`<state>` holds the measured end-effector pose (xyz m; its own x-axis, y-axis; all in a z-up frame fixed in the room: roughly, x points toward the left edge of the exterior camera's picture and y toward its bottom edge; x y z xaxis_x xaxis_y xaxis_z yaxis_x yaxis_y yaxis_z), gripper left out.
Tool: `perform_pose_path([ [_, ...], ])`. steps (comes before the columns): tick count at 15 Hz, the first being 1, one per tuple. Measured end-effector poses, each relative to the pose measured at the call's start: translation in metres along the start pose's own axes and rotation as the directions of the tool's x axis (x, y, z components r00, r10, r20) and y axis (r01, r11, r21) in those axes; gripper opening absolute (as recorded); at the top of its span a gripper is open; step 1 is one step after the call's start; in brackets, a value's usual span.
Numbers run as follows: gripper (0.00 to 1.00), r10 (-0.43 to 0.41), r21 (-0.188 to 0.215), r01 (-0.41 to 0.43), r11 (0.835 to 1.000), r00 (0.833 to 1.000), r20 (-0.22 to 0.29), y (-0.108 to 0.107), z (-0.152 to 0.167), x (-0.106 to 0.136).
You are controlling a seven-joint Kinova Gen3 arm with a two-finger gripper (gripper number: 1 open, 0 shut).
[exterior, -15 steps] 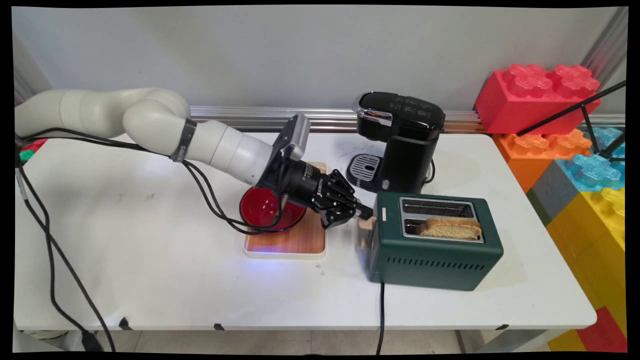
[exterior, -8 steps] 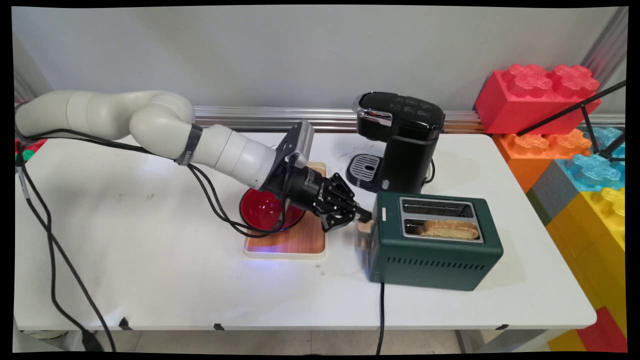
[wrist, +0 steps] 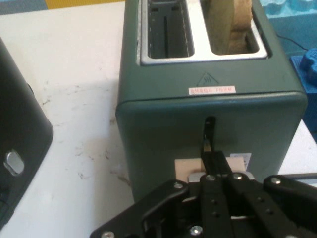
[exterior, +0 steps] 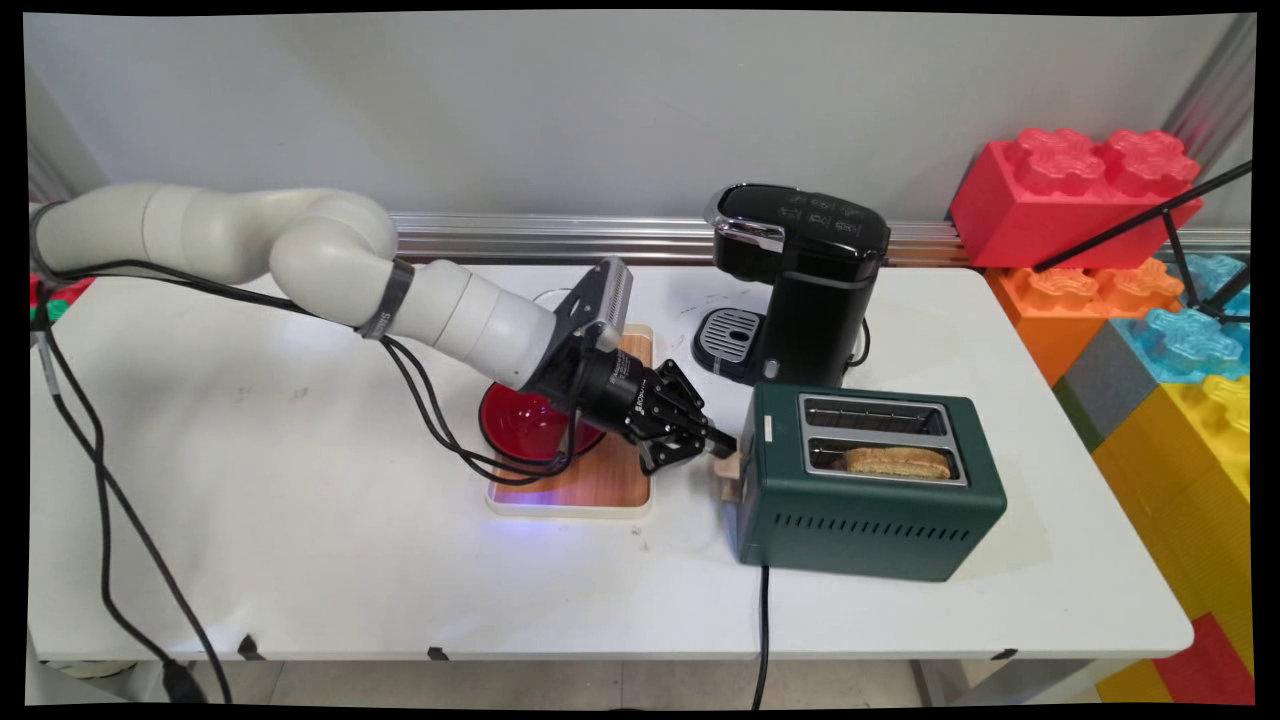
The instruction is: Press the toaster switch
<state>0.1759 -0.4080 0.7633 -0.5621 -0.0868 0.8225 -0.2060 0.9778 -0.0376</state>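
Note:
A dark green two-slot toaster (exterior: 870, 500) stands right of the table's middle. A slice of toast (exterior: 897, 461) sits low in its near slot. My gripper (exterior: 722, 441) is shut, its tips pressed on top of the beige lever (exterior: 728, 470) at the toaster's left end. In the hand view the shut gripper (wrist: 214, 161) lies over the lever (wrist: 187, 166) below the vertical slot in the toaster's (wrist: 163, 119) end face, and the toast (wrist: 230, 25) shows in the right slot.
A red bowl (exterior: 520, 420) sits on a wooden board (exterior: 600, 485) under my wrist. A black coffee machine (exterior: 810, 290) stands just behind the toaster. Big toy blocks (exterior: 1075, 195) are stacked at the right. The toaster's cord (exterior: 762, 630) hangs over the front edge.
My gripper has gone down with the lever, which now sits lower on the toaster's end. The toast has sunk deeper into its slot.

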Motion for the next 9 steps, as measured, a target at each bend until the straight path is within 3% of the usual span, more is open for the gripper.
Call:
perform_pose_path([
  [9,0.00,-0.015,0.003,0.015,1.000,1.000,0.023,0.0008,0.0067,-0.0008],
])
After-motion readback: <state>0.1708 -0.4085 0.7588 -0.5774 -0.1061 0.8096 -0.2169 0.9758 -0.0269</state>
